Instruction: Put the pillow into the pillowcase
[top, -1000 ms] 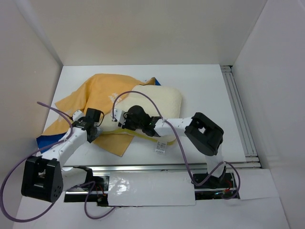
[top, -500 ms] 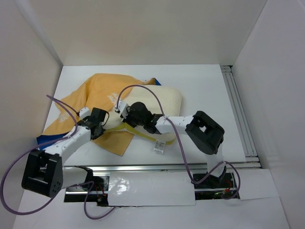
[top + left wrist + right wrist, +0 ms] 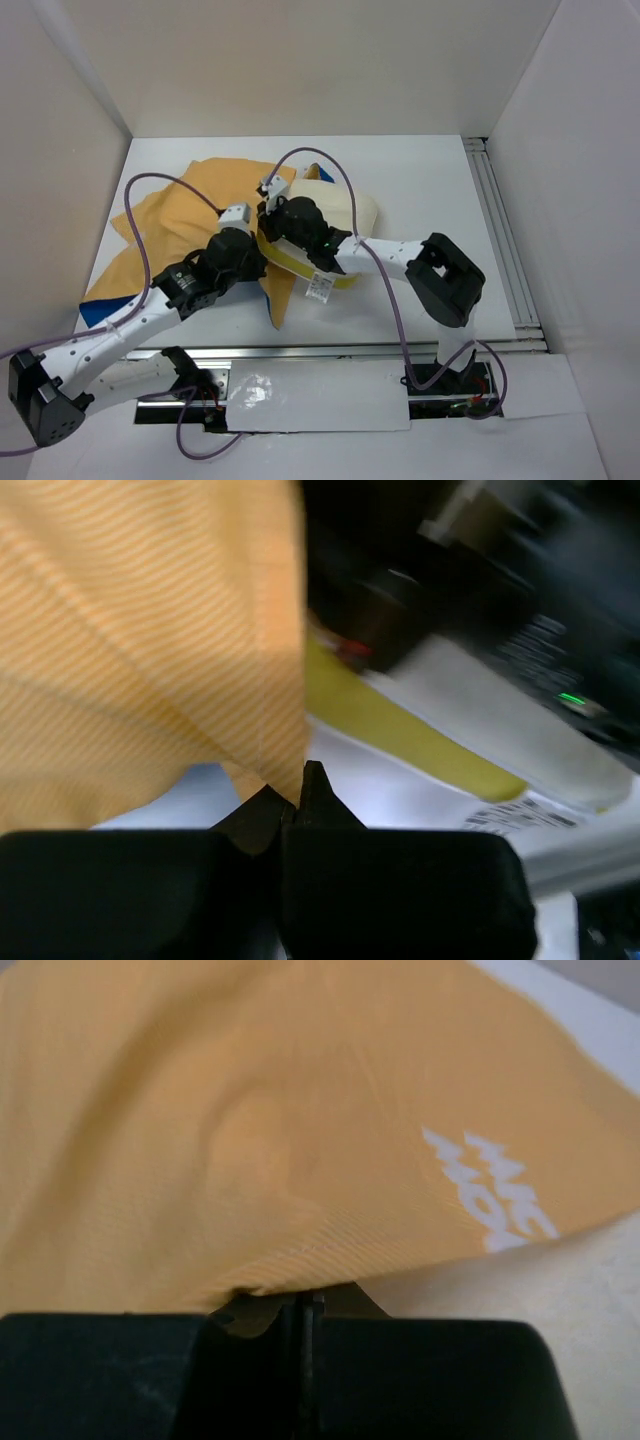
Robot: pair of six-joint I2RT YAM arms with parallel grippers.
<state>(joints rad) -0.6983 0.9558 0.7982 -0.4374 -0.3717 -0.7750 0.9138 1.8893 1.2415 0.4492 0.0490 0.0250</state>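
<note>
The mustard-orange pillowcase (image 3: 190,215) lies spread at the left centre, with a blue edge (image 3: 100,305) at the near left. The cream pillow (image 3: 355,215) lies to its right, its left end under the cloth; its yellow rim (image 3: 300,268) and white label (image 3: 320,288) show. My left gripper (image 3: 258,262) is shut on the pillowcase's near edge (image 3: 150,650), which hangs as a flap (image 3: 280,300). My right gripper (image 3: 268,212) is shut on the orange cloth edge (image 3: 300,1270) above the pillow (image 3: 560,1300). The white lettering (image 3: 490,1200) shows in the right wrist view.
White walls enclose the table on the left, back and right. A metal rail (image 3: 500,230) runs along the right side and another rail (image 3: 360,350) along the near edge. Purple cables (image 3: 340,200) loop over both arms.
My left arm has swung right to the pillow's near-left corner, pulling the pillowcase edge with it. My right gripper has moved up and back with the cloth. The pillow's near edge has tipped up.
</note>
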